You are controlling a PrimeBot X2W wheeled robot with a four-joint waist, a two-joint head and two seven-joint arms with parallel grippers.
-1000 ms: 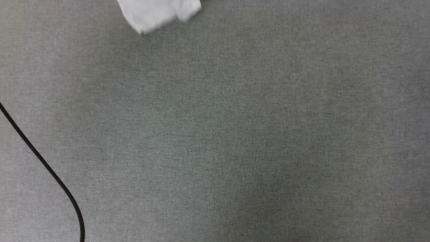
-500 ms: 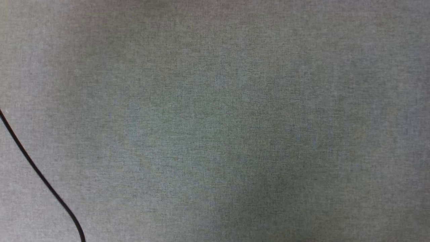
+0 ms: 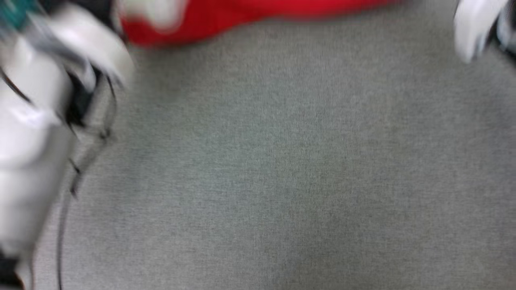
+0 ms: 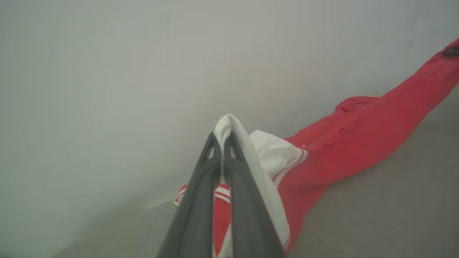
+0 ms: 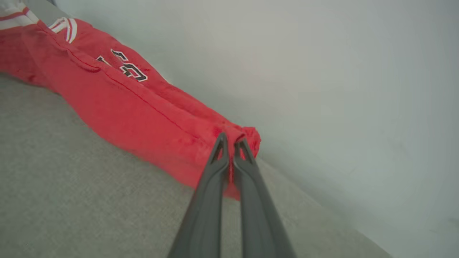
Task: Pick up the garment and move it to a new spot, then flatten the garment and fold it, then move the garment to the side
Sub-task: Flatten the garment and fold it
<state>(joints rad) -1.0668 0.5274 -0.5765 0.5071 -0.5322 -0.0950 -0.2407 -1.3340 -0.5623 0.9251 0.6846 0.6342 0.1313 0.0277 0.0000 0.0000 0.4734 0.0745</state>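
**Red jersey held at both ends, flattening not yet done**

Red fabric makes up most of the garment (image 5: 125, 107), which runs as a long, bunched band along the far edge of the grey cloth surface (image 3: 282, 161), close under a pale wall (image 4: 107, 71). Its middle hangs clear of the cloth and its two ends are lifted. Part of the black, white-edged lettering (image 5: 129, 68) shows on a crumpled upper fold.

The left gripper (image 4: 222, 138) has its fingers pressed together on the white sleeve (image 4: 272, 154), with striped trim showing just below the tips. The right gripper (image 5: 231, 138) is likewise clamped on a bunch of red fabric at the opposite end.

In the blurred head view the jersey is a red strip at the top edge, with a pale left forearm (image 3: 28, 141) at the left edge and a piece of the right arm (image 3: 475, 24) at the upper right. A thin dark cable (image 3: 64, 209) trails over the cloth at lower left.

By my reading the task is in its early part. The garment is picked up and held taut between the arms, either on its way to the new spot or about to be spread there. It is roped up lengthwise, not flat, so flattening, folding and the move to the side all seem left to do.

As for containers, the grippers alone bear the jersey, and nothing is held in anything
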